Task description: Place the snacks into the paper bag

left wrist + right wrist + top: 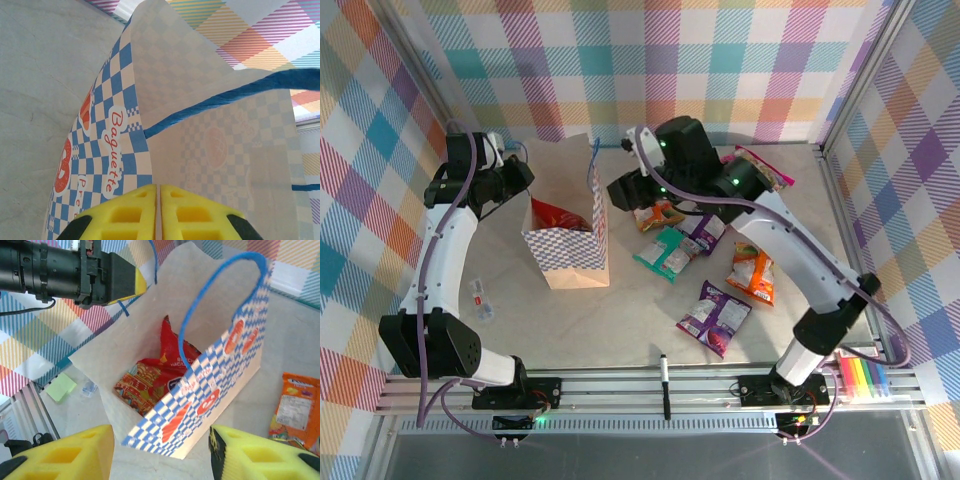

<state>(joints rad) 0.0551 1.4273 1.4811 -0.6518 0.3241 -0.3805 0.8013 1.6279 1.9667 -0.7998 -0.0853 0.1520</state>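
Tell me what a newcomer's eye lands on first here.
The checked paper bag stands open left of centre, a red snack packet inside. The left gripper pinches its rim, while the right gripper hangs open near its right side. A teal packet, an orange packet and a purple packet lie scattered to its right.

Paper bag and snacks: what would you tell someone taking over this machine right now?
Left pincer: shut on the bag's rim, holding it open.
Right pincer: open, empty, near the bag's mouth.
Done: at least one red packet is inside.
Left: about six packets lie right of the bag, among them a teal packet and a pink packet.
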